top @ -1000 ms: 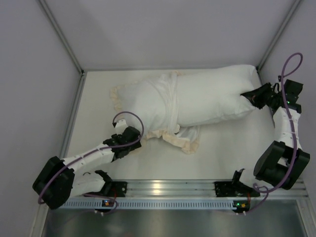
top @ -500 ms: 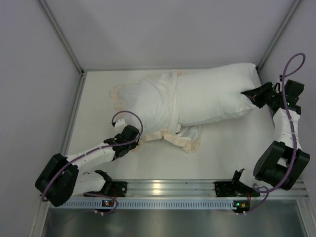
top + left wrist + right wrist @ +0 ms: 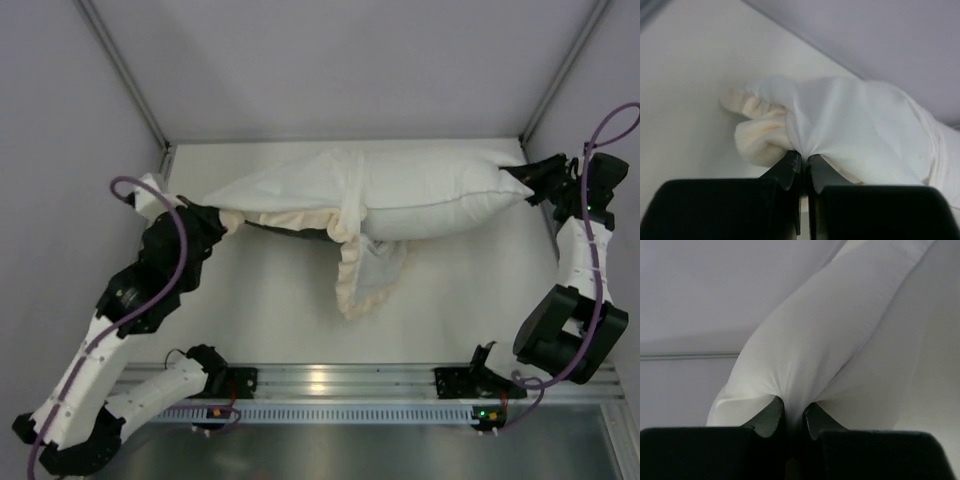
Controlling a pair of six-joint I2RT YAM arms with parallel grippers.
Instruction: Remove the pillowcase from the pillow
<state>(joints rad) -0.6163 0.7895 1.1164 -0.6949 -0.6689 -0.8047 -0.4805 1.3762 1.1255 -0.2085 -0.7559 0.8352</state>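
The light is bright, soft and even, and it comes from above; the white table (image 3: 270,320) is almost without contrast; only a faint shadow lies on it beside the hanging pillowcase (image 3: 365,275); the metal rail (image 3: 320,380) at the near edge shows a small glare. In both wrist views the black fingers (image 3: 786,172) close to the lens are blurred and without detail; the pillow (image 3: 840,340) cloth looks slightly soft.

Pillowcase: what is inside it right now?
The pillow sticks out bare on the right; its left part is inside the pillowcase, covered. How far it reaches toward the left gripper cannot be seen.
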